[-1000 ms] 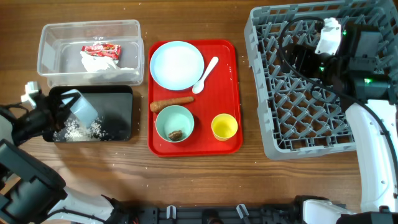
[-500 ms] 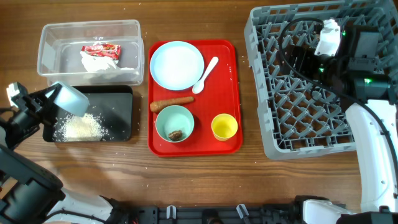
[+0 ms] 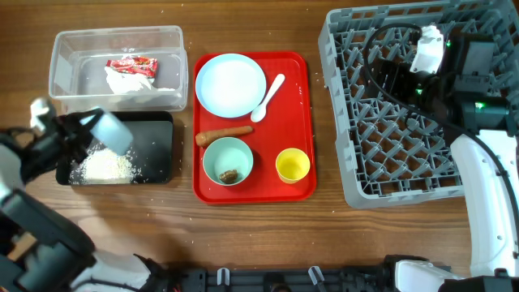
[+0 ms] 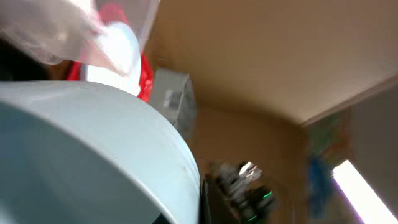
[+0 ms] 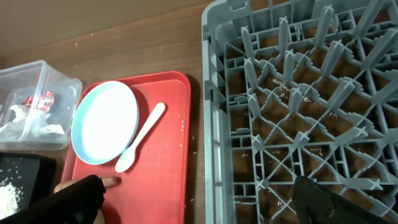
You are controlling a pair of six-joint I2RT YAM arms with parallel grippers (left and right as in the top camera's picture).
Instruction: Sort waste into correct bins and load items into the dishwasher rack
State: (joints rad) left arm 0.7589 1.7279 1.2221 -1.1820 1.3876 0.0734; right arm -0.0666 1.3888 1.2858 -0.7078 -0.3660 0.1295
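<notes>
My left gripper (image 3: 81, 136) is shut on the light blue cup and holds it tilted over the back left of the black tray (image 3: 158, 142). White rice (image 3: 104, 166) lies heaped in that tray. The cup fills the left wrist view (image 4: 81, 155). The clear tub (image 3: 65, 49) holds the red wrapper (image 3: 132, 64) and the napkin (image 3: 130, 83). The pale blue plate (image 3: 231, 85), spoon (image 3: 268, 97), carrot (image 3: 225, 135), yellow cup (image 3: 293, 165) and the green bowl (image 3: 217, 154) with a brown lump (image 3: 229, 174) sit on the red tray. My right gripper (image 5: 205, 205) is open and empty over the grey rack (image 3: 357, 162).
The red tray (image 3: 296, 105) lies between the bins and the rack. Rice grains are scattered on the rack floor (image 5: 280, 93) and on the wood near the tray. The right arm's cables (image 3: 381, 49) hang across the rack.
The left gripper swung the white bowl left and then back right over the black tray. The rice heap in the tray has grown. The right arm has not moved.
</notes>
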